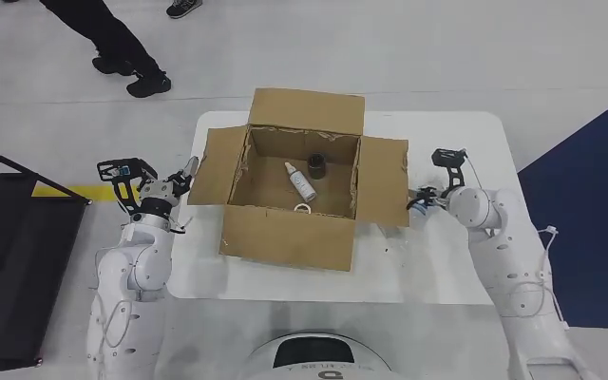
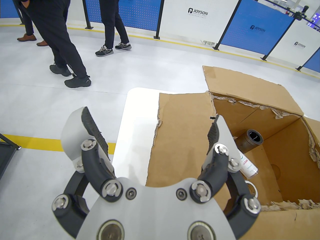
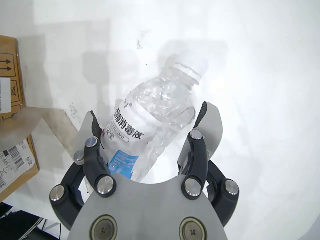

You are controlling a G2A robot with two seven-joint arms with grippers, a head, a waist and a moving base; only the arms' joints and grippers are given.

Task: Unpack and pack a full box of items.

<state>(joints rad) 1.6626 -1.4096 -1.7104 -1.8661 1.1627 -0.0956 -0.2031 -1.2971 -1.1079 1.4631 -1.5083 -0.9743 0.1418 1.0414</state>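
Right gripper point(image 3: 148, 111) open around clear bottle point(image 3: 162, 93), on table point(image 3: 250, 38) right of box point(image 1: 285, 237); left gripper point(image 2: 151, 114) wide open, empty (3 items in box); my worry: the slick, crushable bottle could slip or roll.

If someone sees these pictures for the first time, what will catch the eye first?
The open cardboard box in the middle of the white table, with a small bottle and a dark tube lying inside. Next, the right gripper, to the box's right, open around a clear bottle on the table.
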